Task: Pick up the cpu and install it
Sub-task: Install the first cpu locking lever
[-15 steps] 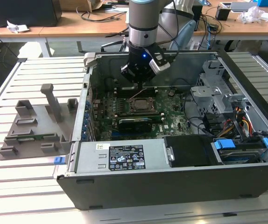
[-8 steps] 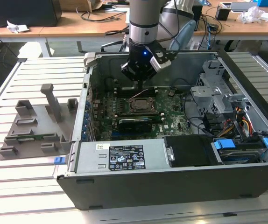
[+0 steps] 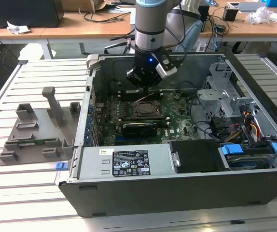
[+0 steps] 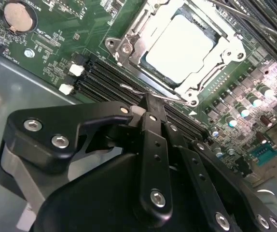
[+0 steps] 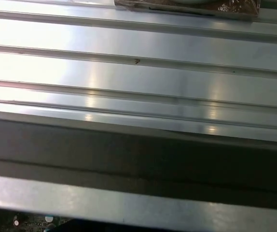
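Cpu sits in its socket frame, pincer just beside.

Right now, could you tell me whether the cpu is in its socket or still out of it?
In. The cpu lies flat inside the socket frame on the motherboard in the second wrist view, its silvery top uncovered. The gripper sits beside the frame, holding nothing visible.

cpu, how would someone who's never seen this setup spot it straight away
Start at the open computer case and its green motherboard. Near the board's middle is a square socket frame; the cpu lies inside it. It is the one flat, plain silvery-grey square, beside long black memory slots.
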Robot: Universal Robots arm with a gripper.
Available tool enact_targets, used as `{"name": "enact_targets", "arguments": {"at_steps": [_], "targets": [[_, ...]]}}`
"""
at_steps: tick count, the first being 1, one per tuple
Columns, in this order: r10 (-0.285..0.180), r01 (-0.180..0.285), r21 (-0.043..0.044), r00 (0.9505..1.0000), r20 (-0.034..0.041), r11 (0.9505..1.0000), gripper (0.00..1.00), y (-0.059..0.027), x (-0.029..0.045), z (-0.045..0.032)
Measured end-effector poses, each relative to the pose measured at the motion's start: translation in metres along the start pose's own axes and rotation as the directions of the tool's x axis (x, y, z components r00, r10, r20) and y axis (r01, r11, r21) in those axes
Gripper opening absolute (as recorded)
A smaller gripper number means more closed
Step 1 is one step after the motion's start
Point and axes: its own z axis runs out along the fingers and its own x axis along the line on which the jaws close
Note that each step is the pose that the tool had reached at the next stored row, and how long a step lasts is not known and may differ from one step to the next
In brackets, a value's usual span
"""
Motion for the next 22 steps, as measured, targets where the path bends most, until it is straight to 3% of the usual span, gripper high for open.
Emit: {"name": "enact_targets", "arguments": {"at_steps": [5, 10, 22], "targets": [[0.000, 0.000, -0.0008, 1.0000, -0.0080, 1.0000, 0.11, -0.0014, -0.0136, 0.0023], [0.002, -0.002, -0.0016, 0.9999, -0.0155, 1.0000, 0.11, -0.0024, -0.0197, 0.0092], [0.003, -0.003, -0.0020, 0.9998, -0.0203, 1.0000, 0.11, -0.0065, -0.0253, 0.0166]]}}
